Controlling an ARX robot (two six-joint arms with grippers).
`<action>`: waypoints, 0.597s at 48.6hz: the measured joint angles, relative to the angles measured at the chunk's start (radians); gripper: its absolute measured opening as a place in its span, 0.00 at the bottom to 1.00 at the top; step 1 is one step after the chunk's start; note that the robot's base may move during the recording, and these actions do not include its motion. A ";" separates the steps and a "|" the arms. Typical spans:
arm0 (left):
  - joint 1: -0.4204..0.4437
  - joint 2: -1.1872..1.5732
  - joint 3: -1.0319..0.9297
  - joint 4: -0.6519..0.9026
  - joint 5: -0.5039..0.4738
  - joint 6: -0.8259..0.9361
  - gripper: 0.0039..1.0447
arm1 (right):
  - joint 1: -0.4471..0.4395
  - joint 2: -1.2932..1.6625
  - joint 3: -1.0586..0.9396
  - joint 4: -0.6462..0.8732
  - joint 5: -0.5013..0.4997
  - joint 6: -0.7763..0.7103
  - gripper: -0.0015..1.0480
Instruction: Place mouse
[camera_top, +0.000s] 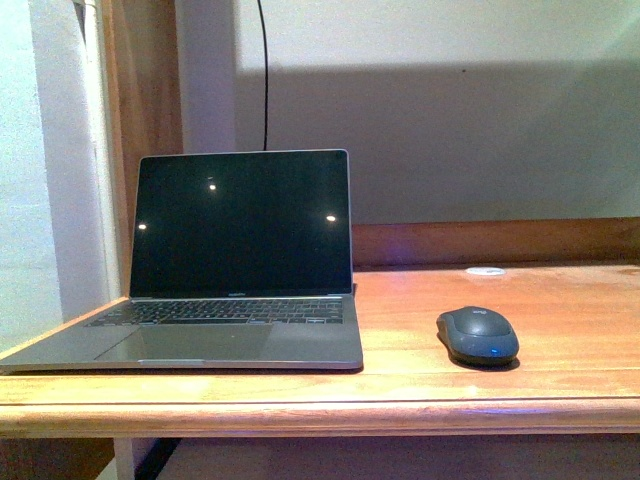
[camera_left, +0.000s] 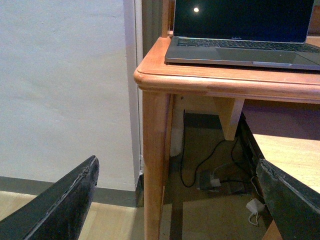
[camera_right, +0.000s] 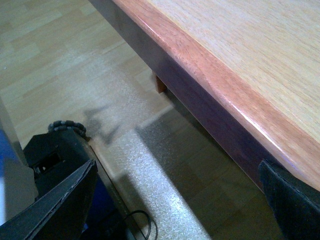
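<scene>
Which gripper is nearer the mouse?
Right, judging hedged. The mouse lies on the desk's right part; the right gripper hangs above that desk's front edge, the left gripper low by the corner under the laptop.

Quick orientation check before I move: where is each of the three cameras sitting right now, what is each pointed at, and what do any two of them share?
Front view: on the body, facing the desk level on; shows the open laptop, the mouse to its right, a small white disc behind; no arm visible.
Left wrist view: just above desk height, looking slightly down at the desk's corner; open left gripper frames it.
Right wrist view: beside the desk's front edge, looking down at the floor; open right gripper shows.
Shared: front and left wrist views both show the laptop.
</scene>
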 joint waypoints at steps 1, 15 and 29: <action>0.000 0.000 0.000 0.000 0.000 0.000 0.93 | 0.016 -0.009 -0.008 0.028 0.002 0.030 0.93; 0.000 0.000 0.000 0.000 0.000 0.000 0.93 | 0.190 -0.087 -0.097 0.383 0.079 0.356 0.93; 0.000 0.000 0.000 0.000 0.000 0.000 0.93 | 0.422 -0.010 -0.144 0.919 0.356 0.809 0.93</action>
